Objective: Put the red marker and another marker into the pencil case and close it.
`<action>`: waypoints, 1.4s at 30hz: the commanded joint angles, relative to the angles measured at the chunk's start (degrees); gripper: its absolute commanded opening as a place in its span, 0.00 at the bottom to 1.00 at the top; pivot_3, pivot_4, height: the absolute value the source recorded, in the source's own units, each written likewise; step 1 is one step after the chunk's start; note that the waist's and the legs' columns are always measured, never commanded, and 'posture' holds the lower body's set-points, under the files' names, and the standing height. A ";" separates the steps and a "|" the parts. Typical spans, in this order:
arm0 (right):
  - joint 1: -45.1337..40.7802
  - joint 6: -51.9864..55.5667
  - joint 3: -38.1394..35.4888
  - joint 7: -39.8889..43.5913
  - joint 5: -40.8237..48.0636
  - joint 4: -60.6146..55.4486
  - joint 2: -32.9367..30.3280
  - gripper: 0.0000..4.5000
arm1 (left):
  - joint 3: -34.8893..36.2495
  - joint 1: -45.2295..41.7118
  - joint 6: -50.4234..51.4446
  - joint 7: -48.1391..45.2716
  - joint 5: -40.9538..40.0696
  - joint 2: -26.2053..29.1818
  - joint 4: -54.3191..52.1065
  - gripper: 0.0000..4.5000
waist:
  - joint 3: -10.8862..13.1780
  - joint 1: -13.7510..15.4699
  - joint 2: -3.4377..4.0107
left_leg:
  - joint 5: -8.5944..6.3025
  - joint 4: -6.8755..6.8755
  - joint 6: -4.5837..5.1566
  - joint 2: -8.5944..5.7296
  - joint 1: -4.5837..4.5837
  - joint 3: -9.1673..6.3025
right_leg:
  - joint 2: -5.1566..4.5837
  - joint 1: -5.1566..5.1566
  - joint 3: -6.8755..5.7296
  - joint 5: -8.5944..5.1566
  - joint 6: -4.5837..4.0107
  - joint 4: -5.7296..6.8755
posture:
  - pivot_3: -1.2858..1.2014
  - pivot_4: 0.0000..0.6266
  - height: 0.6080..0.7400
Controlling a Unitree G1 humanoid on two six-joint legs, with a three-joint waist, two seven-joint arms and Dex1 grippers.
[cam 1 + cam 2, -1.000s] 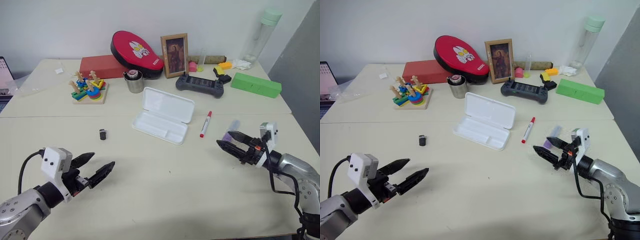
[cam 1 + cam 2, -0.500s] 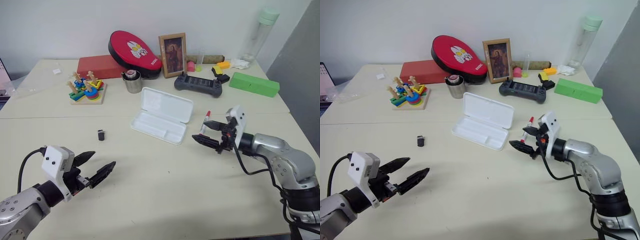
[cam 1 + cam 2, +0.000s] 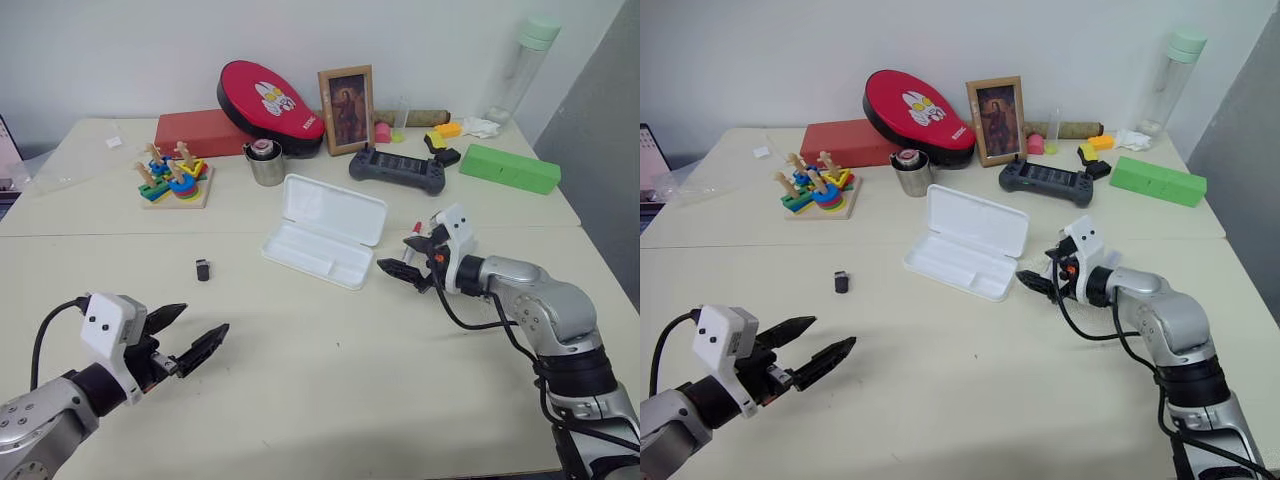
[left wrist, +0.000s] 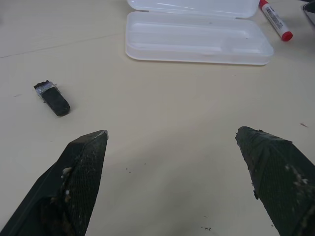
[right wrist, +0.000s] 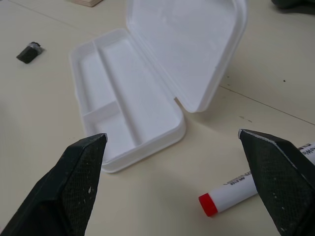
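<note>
White pencil case (image 3: 322, 233) lies open, long axis slanting across the table (image 3: 330, 380). Red marker (image 5: 251, 187) lies beside it, between the right gripper's (image 3: 407, 258) wide-spread fingers. Left gripper (image 3: 190, 335) spread, empty.

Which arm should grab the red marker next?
Right. The right pincer is open and right at the red marker, beside the open pencil case. The left pincer is open but hovers far off, near the table's front edge.

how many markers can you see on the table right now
1. The red marker lies on the table beside the open pencil case, at the right hand. A second marker may be hidden behind that arm.
</note>
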 commanded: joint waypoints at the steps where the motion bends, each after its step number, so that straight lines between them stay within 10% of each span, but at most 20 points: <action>1: -2.52 0.71 0.57 -0.49 -0.91 -0.24 1.07 1.00 | 1.82 0.17 -0.14 0.07 -0.23 0.07 -1.63 0.99 | 0.00 -0.01 0.00 | 0.00 0.00 0.00 0.00 0.00 0.00 | 0.00 0.00 0.00 0.00 0.00 0.00 | 0.52 0.24 1.00; 15: -6.45 8.68 2.69 -1.77 -2.41 -1.17 3.09 1.00 | 1.94 1.70 -0.32 0.48 0.18 -0.70 -2.39 0.99 | 0.01 -0.05 0.01 | 0.00 -0.04 0.00 0.00 -0.01 0.00 | 0.00 -0.03 0.00 0.00 0.00 0.00 | 0.52 0.24 1.00; 25: -6.40 10.49 2.86 -1.66 -2.48 -2.42 3.01 0.44 | 1.27 1.20 -0.61 0.46 0.79 -0.66 -1.59 1.00 | 0.01 -0.06 0.02 | 0.00 -0.05 0.00 0.00 0.00 0.00 | 0.00 -0.05 0.00 0.00 -0.01 0.01 | 0.52 0.24 1.00; 42: -14.67 25.70 0.90 -11.55 -3.62 4.40 11.30 0.44 | 1.40 2.38 -1.03 0.20 2.43 -2.20 -2.06 1.00 | 0.02 -0.41 0.03 | 0.00 -0.13 0.00 0.00 -0.02 0.00 | 0.00 -0.11 0.00 0.00 -0.03 0.01 | 0.52 0.24 1.00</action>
